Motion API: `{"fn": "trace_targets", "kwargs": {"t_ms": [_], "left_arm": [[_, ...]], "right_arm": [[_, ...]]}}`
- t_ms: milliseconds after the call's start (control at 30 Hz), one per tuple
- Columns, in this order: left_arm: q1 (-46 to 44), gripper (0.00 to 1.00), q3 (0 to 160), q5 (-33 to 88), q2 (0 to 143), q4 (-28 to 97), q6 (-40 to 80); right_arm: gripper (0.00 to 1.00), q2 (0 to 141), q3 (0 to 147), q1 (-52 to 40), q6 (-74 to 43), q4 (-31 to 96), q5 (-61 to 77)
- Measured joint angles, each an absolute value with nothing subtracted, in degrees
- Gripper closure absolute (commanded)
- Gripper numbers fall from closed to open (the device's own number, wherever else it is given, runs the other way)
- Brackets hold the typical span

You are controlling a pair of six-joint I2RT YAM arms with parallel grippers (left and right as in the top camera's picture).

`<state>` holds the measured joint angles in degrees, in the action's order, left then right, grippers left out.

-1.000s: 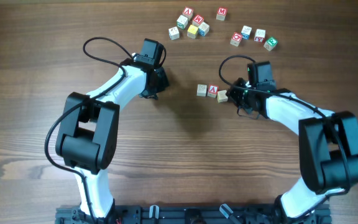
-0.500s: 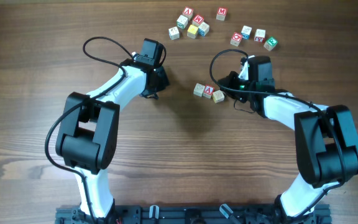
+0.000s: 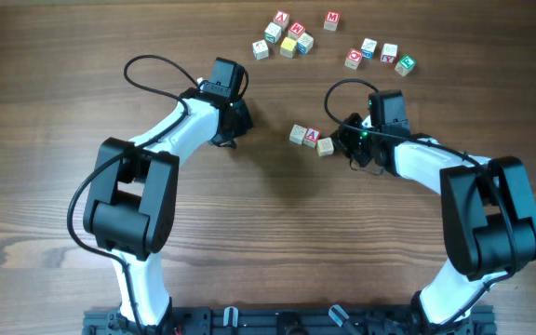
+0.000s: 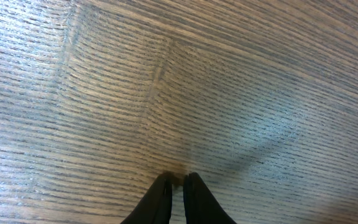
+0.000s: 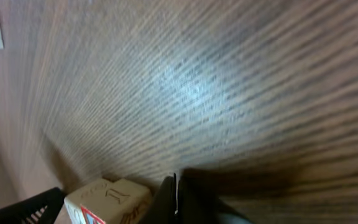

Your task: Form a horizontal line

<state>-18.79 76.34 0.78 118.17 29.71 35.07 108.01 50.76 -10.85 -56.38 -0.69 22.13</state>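
Hands first: right hand (image 3: 350, 141) was fully closed, fingers pressed together, nothing in it. It was working as a pusher, tips low at the worktop (image 3: 268, 242) just beside the right end of the row. Wrist view put the end cube right next to the fingertips; contact or hairline gap, couldn't tell. Left hand (image 3: 234, 130) sat well apart to the left over bare wood, fingers all but together, empty, not involved.

Row, left to right: whitish cube (image 3: 298, 134), red-"A" cube (image 3: 312, 138), pale yellow cube (image 3: 326, 145), near mid-worktop. Each touched the next as far as overhead showed.

Change over the last second: whole row had slid a little left. The right hand had swung toward the far side, then come back to the yellow end. Over the last half second the cubes barely moved.

Meaning for the task: three cubes were joined, so a line existed, but it wasn't truly horizontal. It dropped toward the near edge going right, yellow cube lowest. Judgement: mostly done, needed a small nudge of the yellow end away from the robot. Risk: another shove along the row would just translate it again or open a joint. Spare letter cubes (image 3: 287, 37) at the far edge were well clear of it.
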Motion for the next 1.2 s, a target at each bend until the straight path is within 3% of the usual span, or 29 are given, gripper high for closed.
{"fn": "trace_targets", "kwargs": {"t_ms": [533,1200], "left_arm": [[-18.8,0.87,76.3,0.9,118.2,29.7,35.1],[-18.7,0.90,76.3,0.9,118.2,29.7,35.1]], "right_arm": [[0.92,108.5,50.7,-15.7,-54.7,-7.5,22.2],[0.95,108.5,50.7,-16.1,-50.2,-8.2,20.5]]}}
